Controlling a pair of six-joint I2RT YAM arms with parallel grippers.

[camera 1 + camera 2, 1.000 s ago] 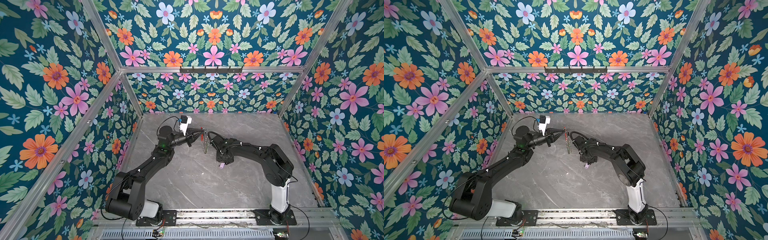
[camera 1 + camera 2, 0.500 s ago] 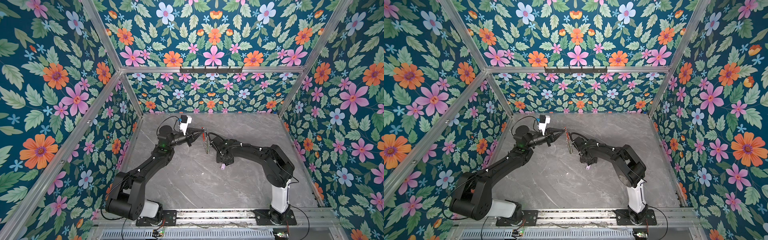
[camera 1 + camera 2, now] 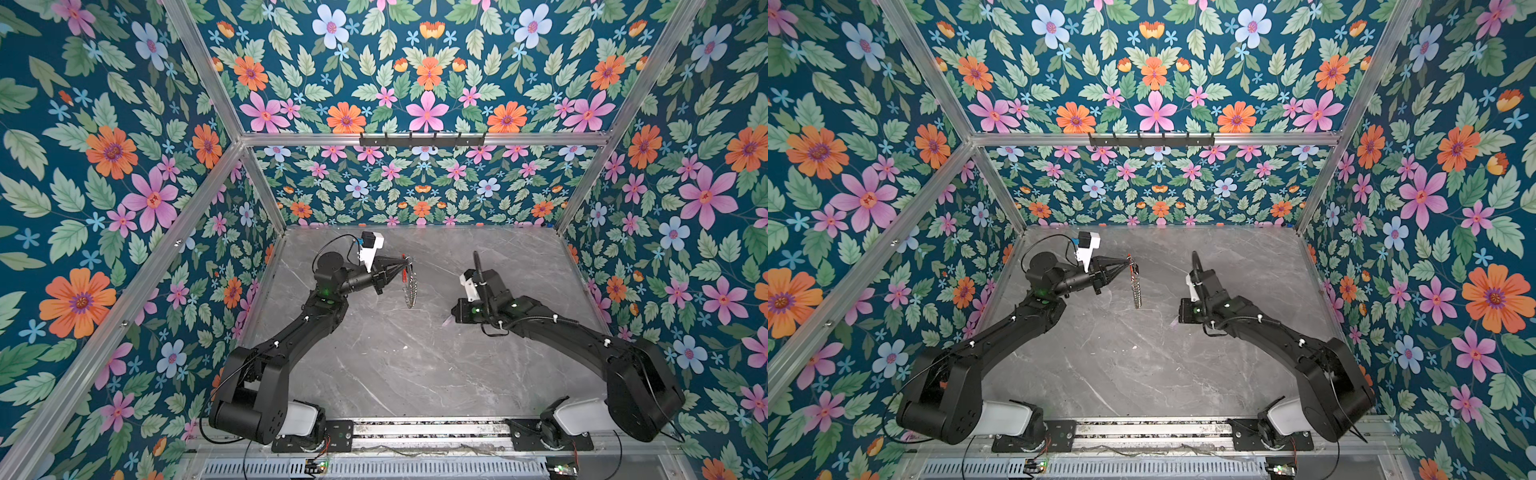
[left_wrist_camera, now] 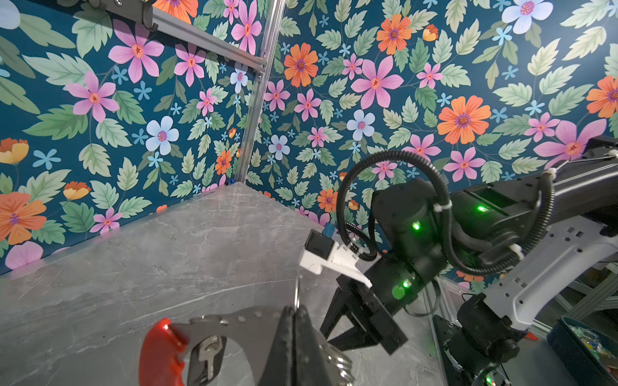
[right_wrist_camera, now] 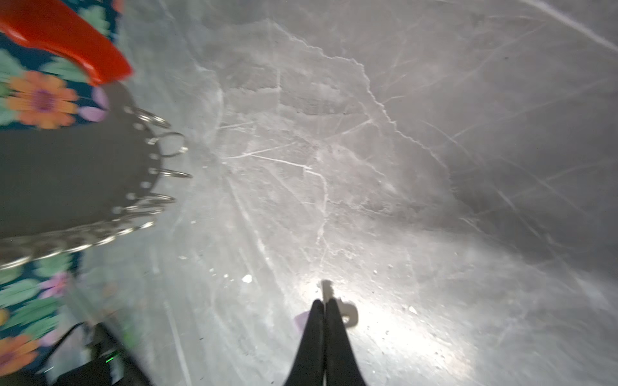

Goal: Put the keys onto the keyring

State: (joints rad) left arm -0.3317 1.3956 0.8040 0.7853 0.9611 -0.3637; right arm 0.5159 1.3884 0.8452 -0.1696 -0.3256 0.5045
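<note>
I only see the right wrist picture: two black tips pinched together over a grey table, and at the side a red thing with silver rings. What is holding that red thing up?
Observer: The left gripper is shut on the keyring, which hangs down from it in both top views.
Visitor: Is any key on it?
Observer: The left wrist view shows one silver key inside the loop, next to the red part.
Visitor: And the purple smudge behind my tips?
Observer: A top view shows it is a small lilac tag hanging beside the right gripper, which is shut on a second key.
</note>
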